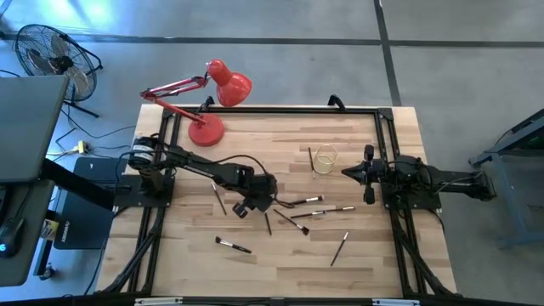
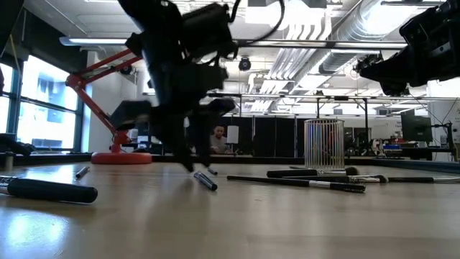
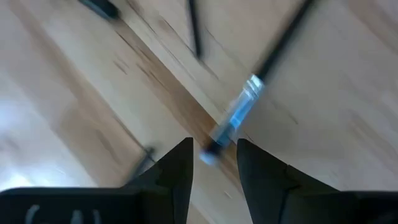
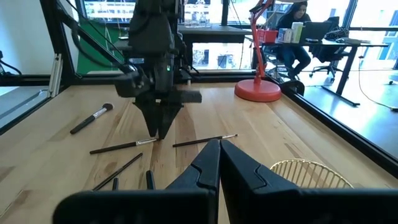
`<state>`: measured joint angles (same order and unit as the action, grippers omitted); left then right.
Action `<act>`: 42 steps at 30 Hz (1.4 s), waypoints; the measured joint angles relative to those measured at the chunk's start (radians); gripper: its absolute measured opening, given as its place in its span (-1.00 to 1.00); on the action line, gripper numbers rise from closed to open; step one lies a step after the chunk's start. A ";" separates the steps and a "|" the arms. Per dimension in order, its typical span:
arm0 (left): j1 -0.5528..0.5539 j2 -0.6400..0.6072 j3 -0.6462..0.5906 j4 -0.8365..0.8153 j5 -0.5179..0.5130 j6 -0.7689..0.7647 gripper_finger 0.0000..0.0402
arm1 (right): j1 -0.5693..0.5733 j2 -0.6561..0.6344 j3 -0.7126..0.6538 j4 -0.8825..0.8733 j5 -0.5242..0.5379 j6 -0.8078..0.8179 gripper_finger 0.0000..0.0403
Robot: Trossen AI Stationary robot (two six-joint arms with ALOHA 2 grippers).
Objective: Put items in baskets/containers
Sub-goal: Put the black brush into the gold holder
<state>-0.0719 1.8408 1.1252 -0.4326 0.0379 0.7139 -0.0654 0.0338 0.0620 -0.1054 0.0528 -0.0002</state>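
Wooden tabletop (image 1: 187, 263) carries the scattered brushes and a gold wire cup (image 1: 324, 159), which stands toward the far right with one brush (image 1: 311, 158) leaning in it. The left gripper (image 1: 243, 206) reaches out over the middle of the tabletop, pointing down at a dark brush with a silvery ferrule (image 3: 249, 98). In the left wrist view its jaws stand slightly apart, with the end of that brush lying in the gap between them; whether the fingers (image 3: 176, 176) touch it cannot be told. In the low view the fingertips come down almost to the wood, just beside a short brush (image 2: 205, 180).

Other brushes lie around it: one just left of the gripper (image 1: 219, 199), a crossed cluster to its right (image 1: 299, 205), a dark-handled one (image 1: 333, 210) further right, one near the front at left (image 1: 232, 246) and one near the front at right (image 1: 339, 248). In the low view a thick dark handle (image 2: 49, 190) lies close to the camera at left.

The right gripper (image 1: 348, 172) waits at the right side, close to the cup, with its jaws clenched on nothing. A red lamp (image 1: 206, 102) stands at the far left edge. Beyond the tabletop a person (image 4: 297, 31) sits at a desk.
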 joint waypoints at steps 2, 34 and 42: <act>0.000 -0.002 0.002 0.018 0.000 0.005 -0.40 | 0.000 0.000 0.000 0.000 0.000 0.000 -0.98; -0.001 0.050 0.002 0.014 0.000 0.015 -0.97 | 0.000 0.000 0.000 -0.002 0.000 0.000 -0.98; -0.001 0.050 0.006 0.007 -0.006 0.014 -0.99 | 0.000 0.000 0.000 -0.002 0.000 0.000 -0.98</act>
<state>-0.0727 1.8912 1.1313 -0.4253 0.0317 0.7280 -0.0654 0.0334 0.0624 -0.1074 0.0531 -0.0003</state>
